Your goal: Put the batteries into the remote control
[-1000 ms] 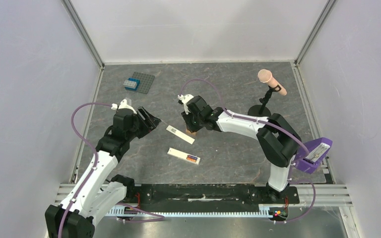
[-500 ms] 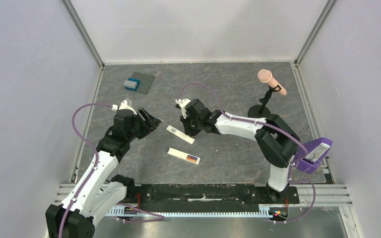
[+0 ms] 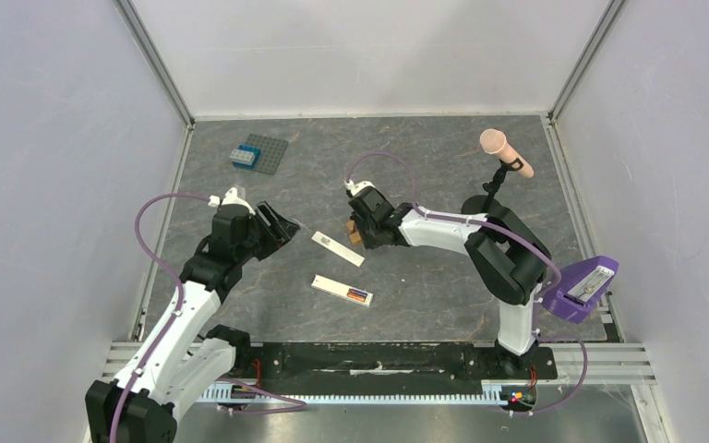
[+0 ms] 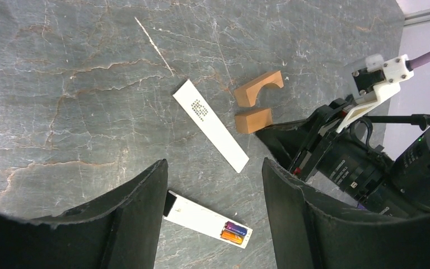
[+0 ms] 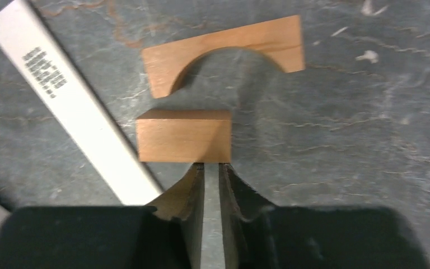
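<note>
Almost closed, right end effector abuts wooden block.

The remote control is a long, slim, cream-white bar. It lies flat on the grey table, a little slanted, with its recess face up. The recess is at the right end, the end nearer to the arm bases. Both batteries sit inside it, side by side and along the bar: the dark blue battery and the orange-red battery, touching each other.
</note>
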`<state>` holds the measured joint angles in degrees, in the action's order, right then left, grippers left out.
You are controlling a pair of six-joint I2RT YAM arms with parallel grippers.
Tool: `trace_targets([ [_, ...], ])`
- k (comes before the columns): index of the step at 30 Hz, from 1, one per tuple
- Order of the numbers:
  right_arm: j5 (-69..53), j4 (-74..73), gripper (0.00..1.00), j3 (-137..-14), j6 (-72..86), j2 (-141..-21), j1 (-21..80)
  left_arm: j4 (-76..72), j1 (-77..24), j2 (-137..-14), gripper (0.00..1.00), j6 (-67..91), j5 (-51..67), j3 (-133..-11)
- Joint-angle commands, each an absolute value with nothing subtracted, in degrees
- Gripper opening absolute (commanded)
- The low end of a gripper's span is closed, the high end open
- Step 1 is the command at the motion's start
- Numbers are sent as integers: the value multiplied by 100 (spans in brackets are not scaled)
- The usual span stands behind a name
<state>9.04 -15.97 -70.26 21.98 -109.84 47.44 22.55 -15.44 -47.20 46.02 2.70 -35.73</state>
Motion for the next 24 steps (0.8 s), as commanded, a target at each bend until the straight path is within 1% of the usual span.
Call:
trace_targets([
  [1,1318,-1391,25,-6972,2300,-10781,4720,2052,-1494,-4658,68,4733,316,-3542],
  [6,522,-1166,50,-6889,1758,-10671,4854,2065,-1477,-4631,68,4694,264,-3548],
  [8,170,-1056,55,-6809,1478,-10551,4908,2079,-1460,-4630,68,4676,222,-3546],
  [11,-238,-1002,60,-6777,1259,-10464,4947,2061,-1450,-4696,68,4667,187,-3545],
  [14,-431,-1204,64,-6950,910,-10604,5031,2006,-1450,-4812,68,4671,193,-3554],
  [18,-319,-1651,65,-7340,639,-10948,5181,1984,-1448,-4966,67,4658,193,-3593],
  [21,-185,-1953,63,-7596,500,-11169,5292,1969,-1441,-5023,67,4663,177,-3588],
  [24,-36,-2304,58,-7917,366,-11392,5423,1967,-1441,-5040,67,4667,117,-3577],
])
